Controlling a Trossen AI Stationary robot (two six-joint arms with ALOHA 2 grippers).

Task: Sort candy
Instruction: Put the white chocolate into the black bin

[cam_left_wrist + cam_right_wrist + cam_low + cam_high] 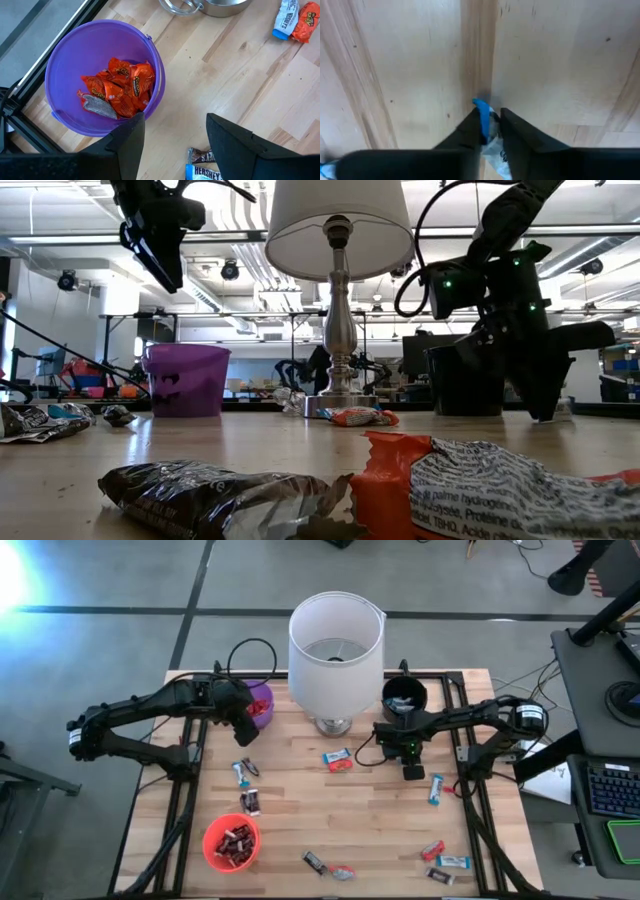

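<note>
Wrapped candy bars lie scattered on the wooden table: a red and blue pair [337,760], one blue-and-white [436,788], dark ones [250,802] and more near the front edge [440,862]. My right gripper [413,772] points straight down at the table right of the lamp, shut on a blue-and-white candy [482,114]. My left gripper [175,145] hangs open above the near rim of the purple cup [100,75], which holds orange-red candies [122,87]. Nothing is between its fingers. My right gripper pinches the blue-and-white candy between its two fingers, from above, pointing down. A blue wrapper end [480,106] sticks out past the fingertips toward the wood, and more wrapper [492,145] shows between the fingers. Whether the candy is clear of the table I cannot tell.
A white-shaded lamp [335,650] stands at the table's far middle, a black cup [403,695] beside it on the right. A red cup [231,840] with dark candies sits at the near left. Bare wood lies between the scattered candies in the middle.
</note>
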